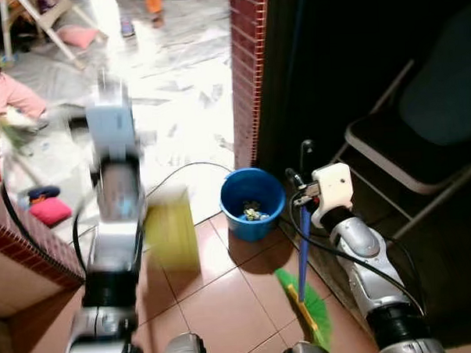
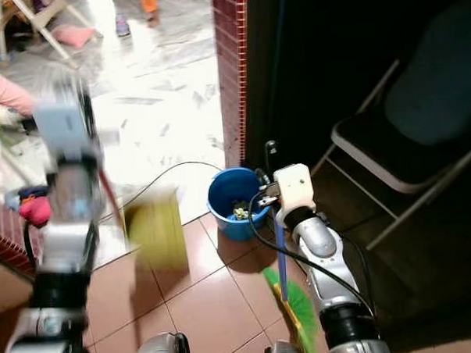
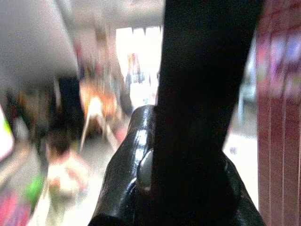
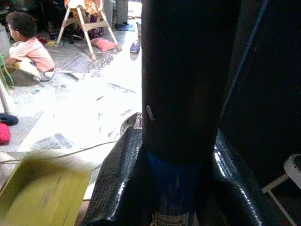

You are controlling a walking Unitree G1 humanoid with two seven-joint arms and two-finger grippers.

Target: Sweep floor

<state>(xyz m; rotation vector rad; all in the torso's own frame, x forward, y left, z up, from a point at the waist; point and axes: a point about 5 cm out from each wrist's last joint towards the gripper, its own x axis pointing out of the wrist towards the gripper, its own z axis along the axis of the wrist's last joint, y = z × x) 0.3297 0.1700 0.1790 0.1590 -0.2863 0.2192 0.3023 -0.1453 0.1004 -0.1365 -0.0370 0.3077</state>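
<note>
Green-bristled broom (image 1: 310, 298) with a blue handle stands beside the blue bucket (image 1: 252, 203); your right tool (image 4: 181, 188) is clamped on the shaft. It looks light and stiff: grip mid-handle. Left tool (image 3: 197, 141) grips the blurred yellow dustpan's (image 1: 172, 228) dark handle.

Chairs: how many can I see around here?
2. A dark folding chair stands in the shadowed spot on the robot's right, beyond the broom. A high chair stands far back on the bright floor. Others may be hidden in the dark.

Upright blue-handled green broom (image 1: 305, 287), yellow dustpan (image 1: 172, 230)
</note>
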